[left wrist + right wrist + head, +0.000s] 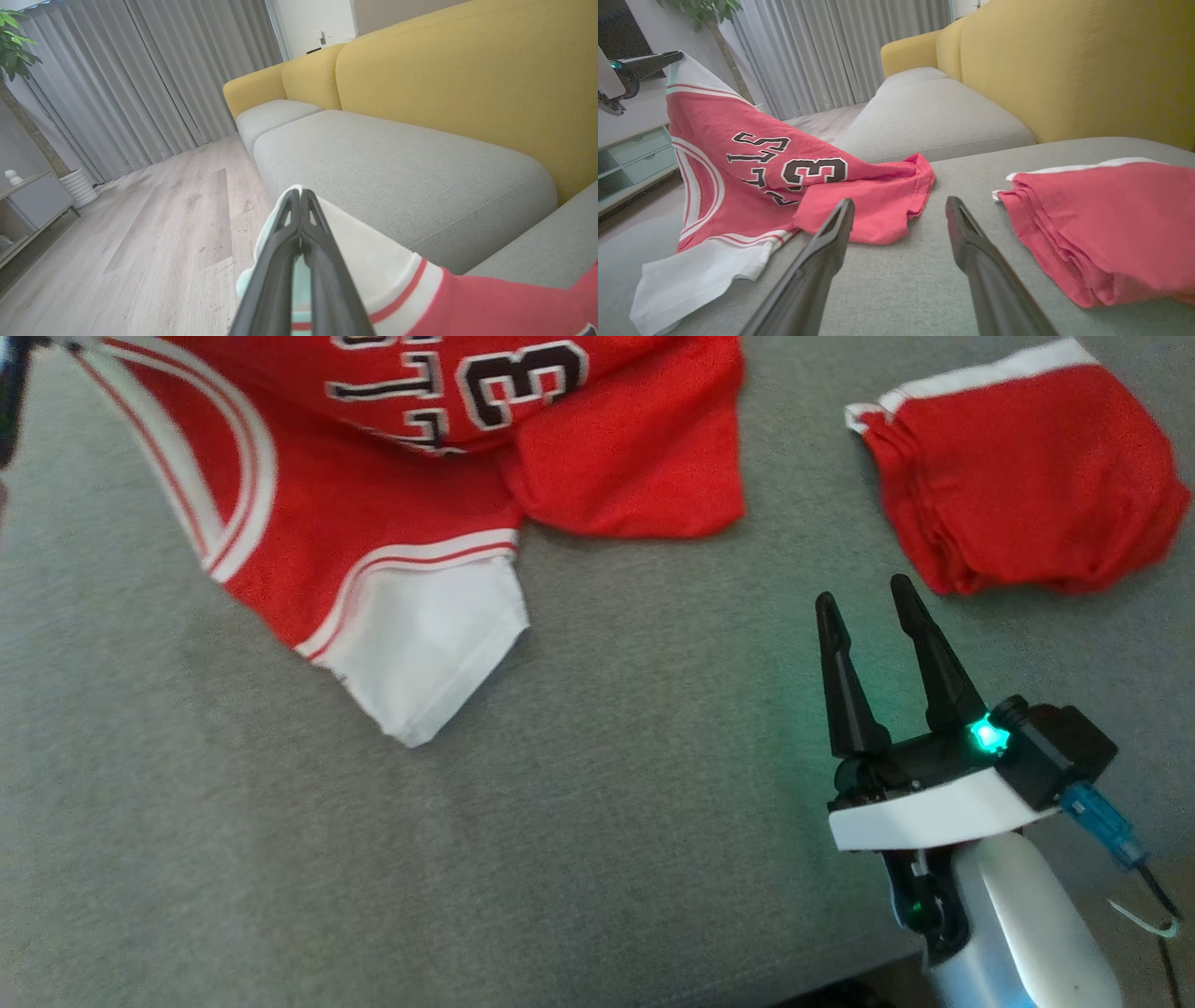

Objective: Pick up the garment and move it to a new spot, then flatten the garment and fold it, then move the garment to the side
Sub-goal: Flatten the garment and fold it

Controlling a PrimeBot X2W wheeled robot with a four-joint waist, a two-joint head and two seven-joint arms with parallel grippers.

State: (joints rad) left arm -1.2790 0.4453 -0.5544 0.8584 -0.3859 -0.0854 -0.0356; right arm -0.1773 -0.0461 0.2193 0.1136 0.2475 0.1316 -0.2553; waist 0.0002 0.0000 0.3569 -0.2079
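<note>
The garment [373, 523] is a red jersey with white sleeves and black lettering. One white sleeve corner is lifted at the upper left, and the rest drapes down onto the grey sofa seat [607, 803]. My left gripper [301, 193] is shut on that white sleeve edge [373, 261]. From the right wrist view the left gripper [678, 55] holds the garment [752, 172] up at the far left. My right gripper [864, 595] hovers open over the seat at the lower right, with nothing between its fingers [831, 242], to the right of the garment.
A folded red garment [1027, 476] lies on the seat at the right, just beyond my right gripper. The yellow backrest [1064, 70] rises behind. Wooden floor [163, 233], a low cabinet [28, 200] and grey curtains [140, 84] lie beyond the sofa's end.
</note>
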